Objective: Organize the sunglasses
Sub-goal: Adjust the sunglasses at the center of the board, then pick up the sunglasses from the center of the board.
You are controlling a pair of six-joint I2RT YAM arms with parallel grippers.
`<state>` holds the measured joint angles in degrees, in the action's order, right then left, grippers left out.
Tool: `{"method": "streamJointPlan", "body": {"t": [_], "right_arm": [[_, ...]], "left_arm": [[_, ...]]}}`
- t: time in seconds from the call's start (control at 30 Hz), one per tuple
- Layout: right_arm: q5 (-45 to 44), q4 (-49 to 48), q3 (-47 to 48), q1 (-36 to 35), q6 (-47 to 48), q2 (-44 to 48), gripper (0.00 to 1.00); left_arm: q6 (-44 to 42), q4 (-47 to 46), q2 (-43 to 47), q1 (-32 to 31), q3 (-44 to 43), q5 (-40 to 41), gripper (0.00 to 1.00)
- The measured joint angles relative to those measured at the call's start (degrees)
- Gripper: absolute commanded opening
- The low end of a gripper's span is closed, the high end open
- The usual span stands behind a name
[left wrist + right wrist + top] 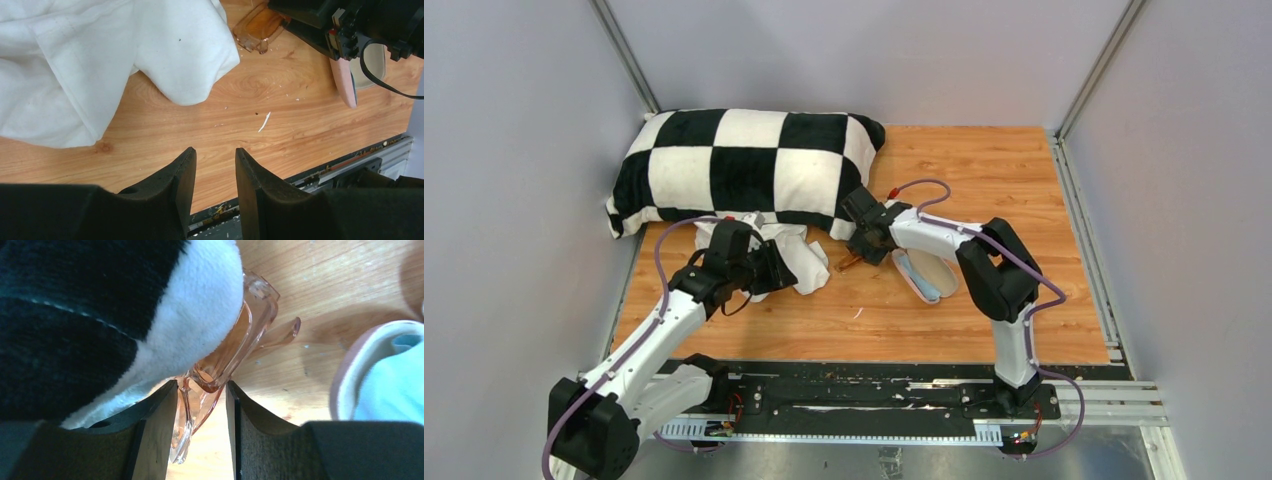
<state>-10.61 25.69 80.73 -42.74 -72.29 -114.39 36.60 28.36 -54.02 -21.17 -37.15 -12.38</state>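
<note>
The sunglasses (849,262) have a translucent amber-pink frame, not a black one. They lie at the pillow's near right corner, on the wooden table. In the right wrist view the sunglasses (240,340) stand between my right gripper's (201,387) fingers, touching both, partly tucked against the pillow (75,315). My right gripper (861,250) is closed on them. The pink case (921,275) lies open just right of it, with a light-blue cloth (395,385) inside. My left gripper (215,152) is open and empty over bare wood, near a white cloth (100,50).
A black-and-white checkered pillow (744,165) fills the back left of the table. The crumpled white cloth (789,255) lies in front of it, beside my left gripper (774,272). Grey walls enclose the table. A black rail (864,390) runs along the near edge.
</note>
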Motion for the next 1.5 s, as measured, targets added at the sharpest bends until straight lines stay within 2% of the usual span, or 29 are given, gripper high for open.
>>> {"method": "streamJointPlan", "body": {"t": [0.23, 0.47, 0.73, 0.87, 1.2, 1.5], "right_arm": [[0.9, 0.1, -5.3, 0.0, 10.9, 4.2, 0.44], [8.2, -2.5, -13.0, 0.0, 25.8, 9.8, 0.46], [15.6, -4.4, -15.6, 0.0, 37.4, 11.4, 0.6], [14.8, -3.3, -14.8, 0.0, 37.6, 11.3, 0.55], [8.5, 3.6, -9.2, 0.0, 24.7, 7.5, 0.56], [7.4, 5.4, -7.9, 0.0, 18.6, 6.4, 0.47]], "left_arm": [[0.0, -0.8, 0.0, 0.0, 0.5, -0.2, 0.4], [0.0, -2.6, -2.5, 0.0, 0.5, -1.6, 0.4], [0.2, -4.3, -4.1, 0.0, 0.5, -3.0, 0.4], [0.2, -4.3, -4.1, 0.0, 0.5, -3.1, 0.4], [0.2, -4.3, -4.1, 0.0, 0.5, -3.1, 0.4], [0.0, -4.4, -4.1, 0.0, 0.5, -3.5, 0.4]]}}
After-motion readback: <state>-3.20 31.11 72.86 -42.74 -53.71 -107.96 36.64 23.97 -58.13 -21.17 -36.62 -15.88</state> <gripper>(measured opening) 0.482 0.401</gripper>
